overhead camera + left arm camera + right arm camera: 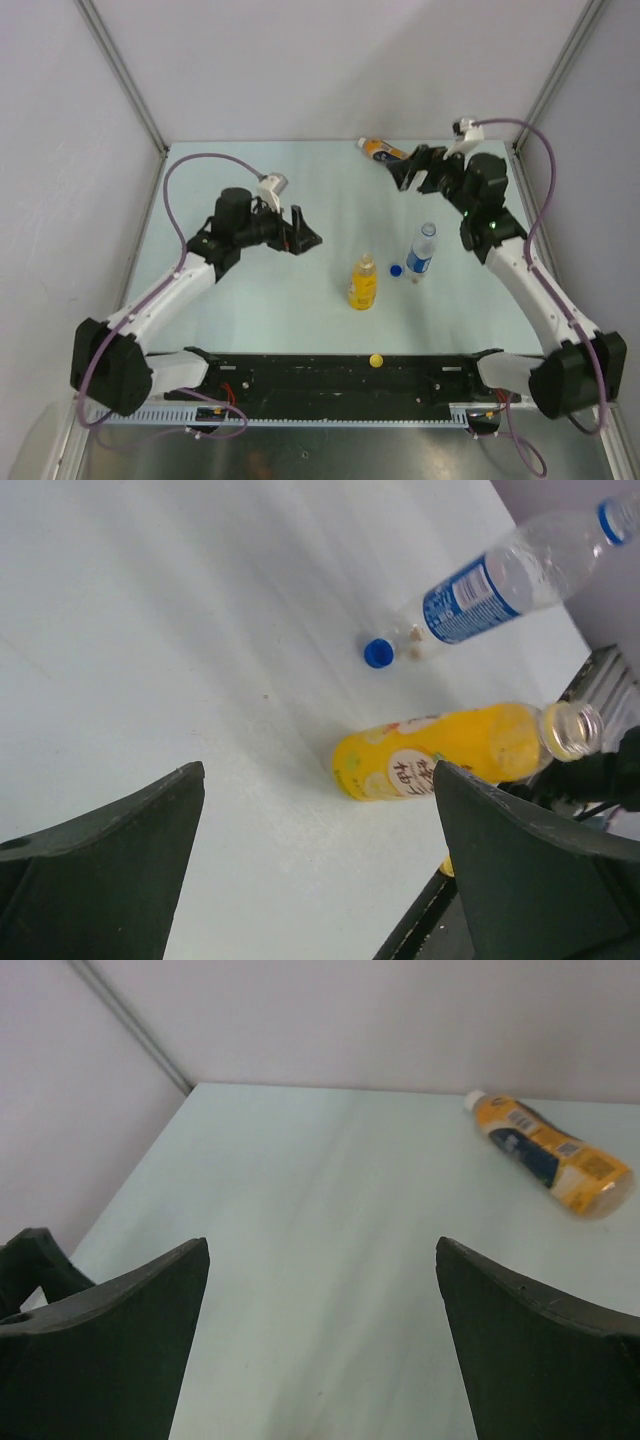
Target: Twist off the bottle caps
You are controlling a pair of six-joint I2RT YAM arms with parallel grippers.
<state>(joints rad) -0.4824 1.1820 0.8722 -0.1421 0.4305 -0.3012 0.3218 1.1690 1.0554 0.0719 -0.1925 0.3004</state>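
Left claw: your left gripper (318, 772) stands wide apart and empty, off to the left of the two upright bottles.
Right claw: your right gripper (322, 1250) is spread with nothing between its fingers, near the orange bottle (552, 1156) at the far edge.
Caps off: the blue cap (378, 653) lies on the table (250, 300) just beside the clear bottle (480, 590). The yellow cap (376, 360) sits on the black base rail (300, 375), and the yellow bottle (450, 750) is open-necked.
Cap left: the white cap (476, 1100) is on the orange bottle, which lies on its side.
Risk, rolling: if you close off-centre, the lying bottle can roll or skid away.
Risk, spill: the open bottles stand between your arms, so a sweeping arm could tip them and spill the yellow drink.
Risk, twisting: held by one claw only, the bottle may spin with its cap, so you likely need both.
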